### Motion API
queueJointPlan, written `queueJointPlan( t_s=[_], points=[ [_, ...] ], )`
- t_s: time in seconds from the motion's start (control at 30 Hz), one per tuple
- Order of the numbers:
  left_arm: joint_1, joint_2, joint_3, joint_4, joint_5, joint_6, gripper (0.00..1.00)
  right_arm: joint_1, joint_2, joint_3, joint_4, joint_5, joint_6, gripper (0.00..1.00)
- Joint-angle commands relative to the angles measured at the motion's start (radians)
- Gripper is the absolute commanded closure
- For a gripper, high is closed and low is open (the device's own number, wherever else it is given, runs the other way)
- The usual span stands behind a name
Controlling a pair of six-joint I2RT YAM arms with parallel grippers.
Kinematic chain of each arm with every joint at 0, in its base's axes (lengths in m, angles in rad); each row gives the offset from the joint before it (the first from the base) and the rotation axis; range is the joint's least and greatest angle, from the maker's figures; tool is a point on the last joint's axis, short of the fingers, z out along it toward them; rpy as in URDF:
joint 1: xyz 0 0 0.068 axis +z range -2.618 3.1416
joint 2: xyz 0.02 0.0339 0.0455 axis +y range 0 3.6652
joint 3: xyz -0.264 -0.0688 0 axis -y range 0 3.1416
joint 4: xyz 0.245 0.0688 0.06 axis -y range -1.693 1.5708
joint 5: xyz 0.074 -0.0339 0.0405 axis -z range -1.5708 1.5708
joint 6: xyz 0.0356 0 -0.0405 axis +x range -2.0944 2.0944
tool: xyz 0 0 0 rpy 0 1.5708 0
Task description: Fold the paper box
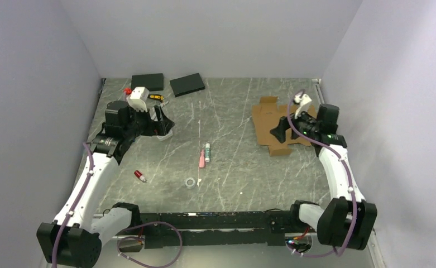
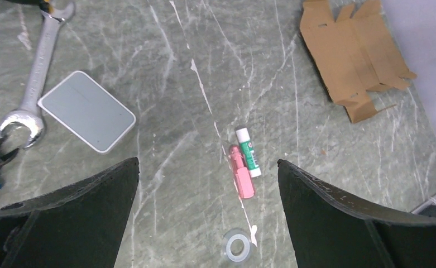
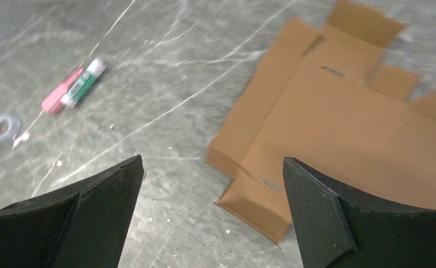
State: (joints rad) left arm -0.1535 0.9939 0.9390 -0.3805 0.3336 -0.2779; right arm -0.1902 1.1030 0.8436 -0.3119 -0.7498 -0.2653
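1. The box (image 1: 264,120) is lying flat and unfolded on the far right of the tabletop (image 1: 232,111), flaps spread out. Its right side sits close to the right wall, so it's pretty tight over there.
2. The right pincer (image 3: 212,162) is spread wide with nothing in it, hanging over the near-left part of the box.
3. The left pincer (image 2: 207,167) is wide open too and empty, up over the far left of the tabletop, well apart from the box.
4. The open room is left of the box: bare tabletop until you hit the glue stick (image 2: 248,152) and pink pen (image 2: 241,178), lying side by side mid-tabletop. A tape roll (image 2: 238,246) sits just nearer.
5. The clutter is mostly on the left: a wrench (image 2: 34,78) and grey pad (image 2: 87,118) under the left arm, two black slabs (image 1: 147,82) at the far edge, and a small red thing (image 1: 140,176) nearer in. All of it is well apart from the box.
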Motion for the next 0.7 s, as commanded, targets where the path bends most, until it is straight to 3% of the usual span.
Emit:
queueJointPlan(
  t_s=[0.0, 0.1, 0.3, 0.47, 0.67],
  points=[
    [0.013, 0.031, 0.046, 0.027, 0.102, -0.012, 0.01, 0.148, 0.074, 0.089, -0.12, 0.067, -0.241, 0.0],
    [0.015, 0.032, 0.046, 0.03, 0.114, -0.016, 0.01, 0.245, 0.154, 0.149, -0.148, 0.219, -0.236, 0.0],
    [0.018, 0.032, 0.043, 0.029, 0.102, -0.012, 0.01, 0.281, 0.242, 0.162, -0.083, 0.403, -0.129, 0.0],
    [0.034, 0.045, 0.047, 0.03, 0.124, -0.023, 0.01, 0.322, 0.298, 0.143, -0.022, 0.493, -0.065, 0.0],
    [0.06, 0.064, 0.054, 0.028, 0.159, -0.034, 0.01, 0.412, 0.387, 0.149, -0.047, 0.57, -0.115, 0.05]
  ],
)
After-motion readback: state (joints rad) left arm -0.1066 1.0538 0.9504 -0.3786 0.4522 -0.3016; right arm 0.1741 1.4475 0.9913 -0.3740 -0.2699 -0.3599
